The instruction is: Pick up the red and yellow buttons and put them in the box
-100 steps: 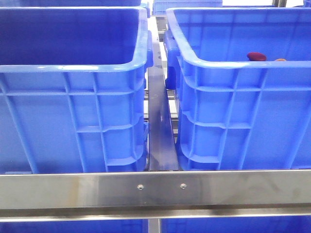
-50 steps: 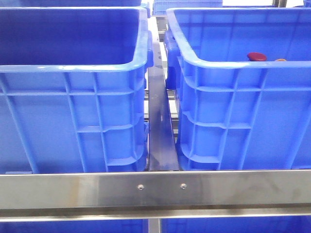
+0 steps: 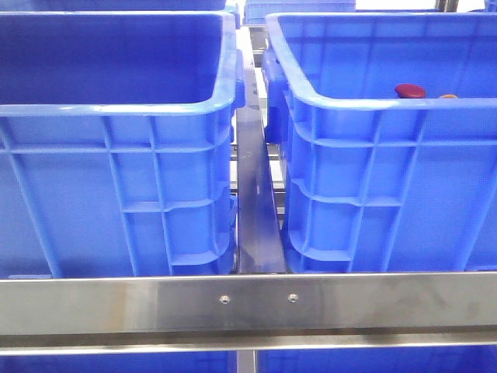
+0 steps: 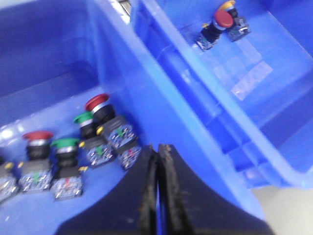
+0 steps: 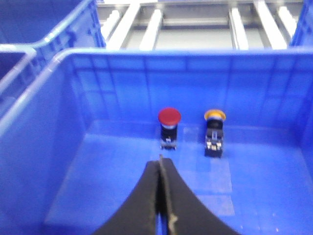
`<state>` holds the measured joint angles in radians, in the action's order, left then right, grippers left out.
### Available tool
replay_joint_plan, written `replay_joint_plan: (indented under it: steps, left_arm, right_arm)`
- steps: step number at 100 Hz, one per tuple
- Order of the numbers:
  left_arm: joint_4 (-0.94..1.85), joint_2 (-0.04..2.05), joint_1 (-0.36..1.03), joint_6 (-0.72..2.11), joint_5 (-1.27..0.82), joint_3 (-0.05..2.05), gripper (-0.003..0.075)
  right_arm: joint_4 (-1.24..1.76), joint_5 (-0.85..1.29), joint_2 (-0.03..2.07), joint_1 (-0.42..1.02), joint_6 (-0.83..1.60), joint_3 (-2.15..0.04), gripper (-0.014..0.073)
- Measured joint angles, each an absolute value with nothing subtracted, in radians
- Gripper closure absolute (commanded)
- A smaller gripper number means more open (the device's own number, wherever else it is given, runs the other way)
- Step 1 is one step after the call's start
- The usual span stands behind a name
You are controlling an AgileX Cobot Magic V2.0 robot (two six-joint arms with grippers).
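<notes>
A red button (image 5: pixel 169 116) and a yellow button (image 5: pixel 214 115) stand side by side on the floor of the right blue box (image 5: pixel 146 58), near its far wall. The front view shows only their caps, red (image 3: pixel 410 90) and yellow (image 3: pixel 448 96), above the box rim (image 3: pixel 365 101). My right gripper (image 5: pixel 160 161) hangs shut and empty above this box, a little short of the red button. Over the left crate (image 4: pixel 117 73) my left gripper (image 4: pixel 158 149) is shut on nothing. From there the same red button (image 4: pixel 223 18) shows in the box beyond.
The left crate holds several more push buttons, among them red caps (image 4: pixel 97 102) and green caps (image 4: pixel 65 143). A steel rail (image 3: pixel 256 202) runs between the crates and a steel bar (image 3: pixel 248 303) crosses in front. Neither arm shows in the front view.
</notes>
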<state>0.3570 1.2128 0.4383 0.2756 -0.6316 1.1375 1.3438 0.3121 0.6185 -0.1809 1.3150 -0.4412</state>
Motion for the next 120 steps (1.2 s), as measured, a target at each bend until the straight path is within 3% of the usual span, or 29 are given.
replay_joint_plan:
  steps: [70,120]
  left_arm:
    - [0.287,0.577,0.438,0.285,-0.438,0.597,0.0740]
    - [0.253,0.514,0.438,0.285,-0.414,0.544,0.0740]
  right_arm:
    - [1.342,0.412,0.249,-0.181,1.318,-0.256,0.0655]
    - [1.340,0.440,0.243,-0.181,1.320,-0.256,0.0655]
